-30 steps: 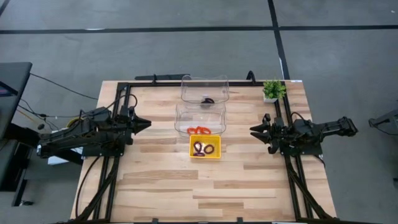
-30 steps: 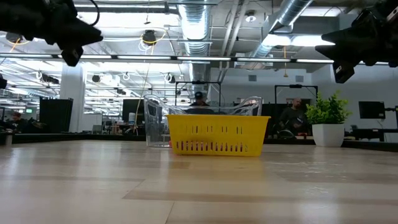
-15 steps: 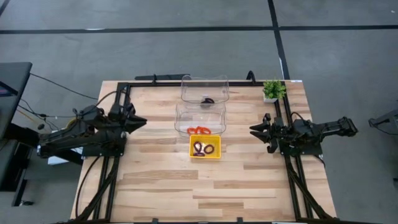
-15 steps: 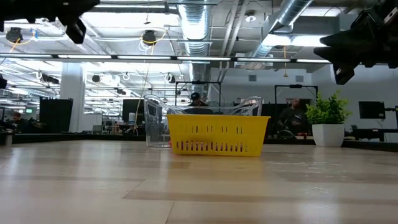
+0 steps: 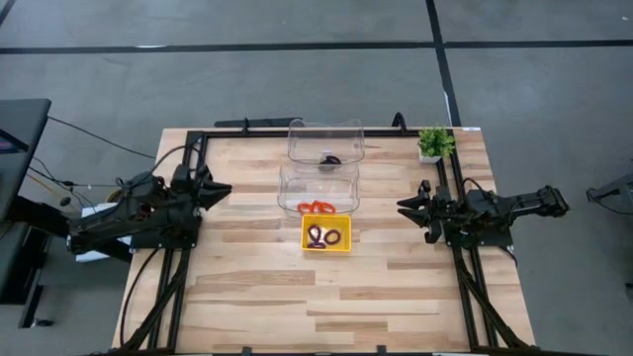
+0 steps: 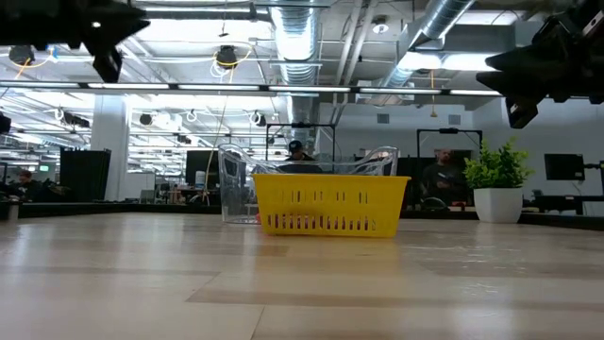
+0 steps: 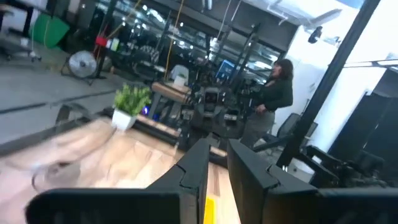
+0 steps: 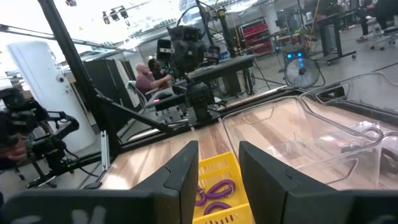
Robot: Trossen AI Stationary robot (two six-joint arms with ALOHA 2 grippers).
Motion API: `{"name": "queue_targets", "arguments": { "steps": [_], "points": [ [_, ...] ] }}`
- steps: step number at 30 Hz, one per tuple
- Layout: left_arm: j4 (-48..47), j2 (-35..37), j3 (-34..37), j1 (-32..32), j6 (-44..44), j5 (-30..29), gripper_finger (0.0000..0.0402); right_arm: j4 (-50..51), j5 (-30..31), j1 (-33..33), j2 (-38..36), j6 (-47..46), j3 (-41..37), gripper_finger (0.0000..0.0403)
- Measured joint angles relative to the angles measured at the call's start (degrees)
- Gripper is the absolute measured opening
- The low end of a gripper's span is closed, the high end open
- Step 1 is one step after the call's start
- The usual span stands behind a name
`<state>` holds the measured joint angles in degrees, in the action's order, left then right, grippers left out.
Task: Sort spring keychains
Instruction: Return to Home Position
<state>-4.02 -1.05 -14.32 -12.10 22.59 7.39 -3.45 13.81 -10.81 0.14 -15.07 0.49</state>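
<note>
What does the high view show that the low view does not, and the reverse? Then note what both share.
Only the high view: purple spring keychains in the yellow tray, orange spring keychains in the nearer clear bin, and one dark keychain in the farther clear bin. Only the low view: the room behind, with people and ceiling ducts. Both: tray, bins, potted plant, left tool and right tool.

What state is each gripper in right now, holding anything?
Left gripper: open by a narrow gap, holding nothing, raised over the left edge of the table.
Right gripper: open, holding nothing, raised over the right edge.
</note>
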Motion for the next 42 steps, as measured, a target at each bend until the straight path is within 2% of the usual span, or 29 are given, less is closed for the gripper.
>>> {"name": "queue_targets", "arguments": {
  "steps": [13, 18, 23, 30, 42],
  "points": [
    [1.1, 1.0, 9.8, 0.2, 3.2, -0.3, 0.0058, 0.7, 0.0, 0.0, 0.0, -0.7, 0.0, 0.0107],
    [1.9, 1.0, 12.5, 0.2, 1.6, -3.5, 0.0058, 1.0, -1.5, -0.4, 0.3, -1.5, 0.0, 0.0107],
    [2.5, 1.0, 12.9, 0.2, 0.4, -7.1, 0.0058, 1.1, -2.3, -1.5, 0.3, -1.0, 0.0, 0.0107],
    [2.6, 1.0, 12.9, 0.2, 5.0, -4.9, 0.0058, 1.1, -2.1, -1.6, 0.3, -1.0, 0.0, 0.0107],
    [3.2, 0.2, 12.9, 0.2, 4.5, -4.8, 0.0058, 1.2, -2.0, -1.6, 0.3, -1.0, 0.0, 0.0107]
  ]
}}
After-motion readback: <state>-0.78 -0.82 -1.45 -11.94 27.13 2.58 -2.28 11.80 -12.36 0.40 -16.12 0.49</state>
